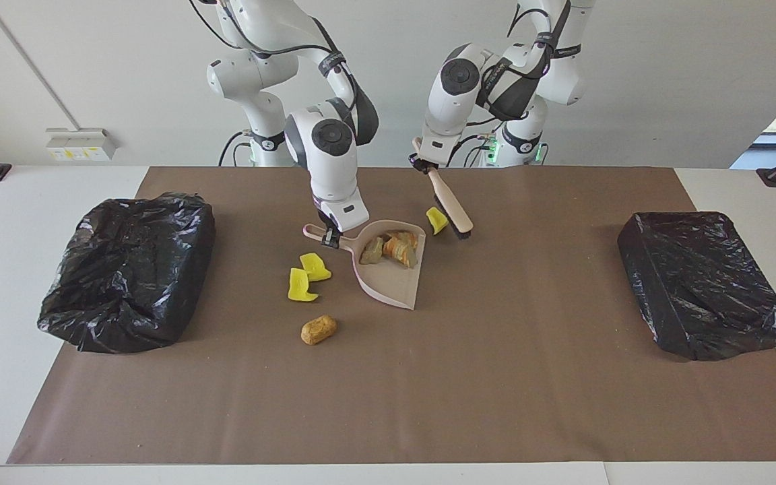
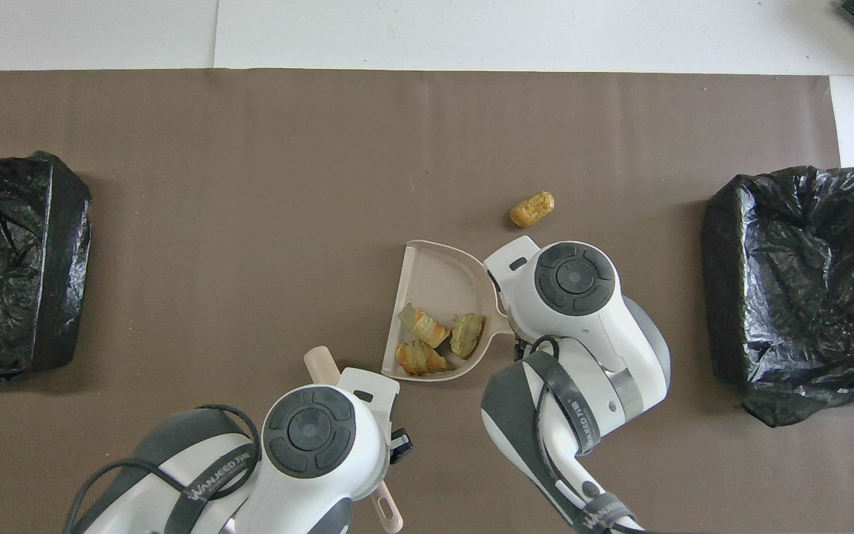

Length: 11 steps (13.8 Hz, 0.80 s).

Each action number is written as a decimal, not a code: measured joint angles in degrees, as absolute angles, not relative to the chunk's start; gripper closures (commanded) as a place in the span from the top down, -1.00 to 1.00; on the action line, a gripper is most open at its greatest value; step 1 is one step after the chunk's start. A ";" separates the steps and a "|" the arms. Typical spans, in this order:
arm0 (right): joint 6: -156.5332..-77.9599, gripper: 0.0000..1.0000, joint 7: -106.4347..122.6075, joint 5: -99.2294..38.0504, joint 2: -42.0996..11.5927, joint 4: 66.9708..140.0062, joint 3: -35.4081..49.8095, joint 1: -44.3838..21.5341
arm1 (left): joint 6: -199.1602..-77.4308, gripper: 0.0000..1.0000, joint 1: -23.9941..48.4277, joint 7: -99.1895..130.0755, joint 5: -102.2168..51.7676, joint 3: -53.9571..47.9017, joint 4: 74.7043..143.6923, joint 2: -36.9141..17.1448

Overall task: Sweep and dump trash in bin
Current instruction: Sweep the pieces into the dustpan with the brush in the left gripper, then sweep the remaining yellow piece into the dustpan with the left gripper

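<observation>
My right gripper (image 1: 327,236) is shut on the handle of a beige dustpan (image 1: 391,279) lying on the brown mat. Three flaky golden-brown lumps of trash (image 1: 391,248) (image 2: 431,337) lie in the pan, along its side nearest the robots. My left gripper (image 1: 425,164) is shut on a wooden brush (image 1: 447,199), held tilted with its bristles low beside a yellow chunk (image 1: 436,220). Two more yellow chunks (image 1: 307,276) lie beside the pan toward the right arm's end. A golden-brown lump (image 1: 318,330) (image 2: 531,209) sits farther from the robots. In the overhead view the wrists hide both grippers.
A bin lined with a black bag (image 1: 128,269) (image 2: 798,289) stands at the right arm's end of the table. A second black-bagged bin (image 1: 704,283) (image 2: 12,259) stands at the left arm's end. The brown mat (image 1: 496,377) covers most of the table.
</observation>
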<state>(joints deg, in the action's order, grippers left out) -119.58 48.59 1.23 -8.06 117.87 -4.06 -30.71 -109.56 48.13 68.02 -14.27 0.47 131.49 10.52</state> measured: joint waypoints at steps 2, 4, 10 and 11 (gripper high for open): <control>-119.66 -1.00 50.11 1.28 -8.06 117.86 -4.07 -30.67 | -109.56 -1.00 49.95 75.24 -14.23 0.03 132.89 11.76; -120.14 -1.00 56.62 1.31 -8.20 117.86 -4.11 -30.38 | -109.83 -1.00 52.38 80.89 -14.21 -0.04 133.94 12.01; -120.43 -1.00 63.42 1.51 -8.59 117.75 -4.22 -29.48 | -121.48 -1.00 54.87 91.35 -14.22 -0.18 136.27 8.39; -120.43 -1.00 63.42 1.52 -8.60 117.75 -4.22 -29.49 | -123.74 -1.00 55.15 91.87 -14.22 -0.18 136.26 7.23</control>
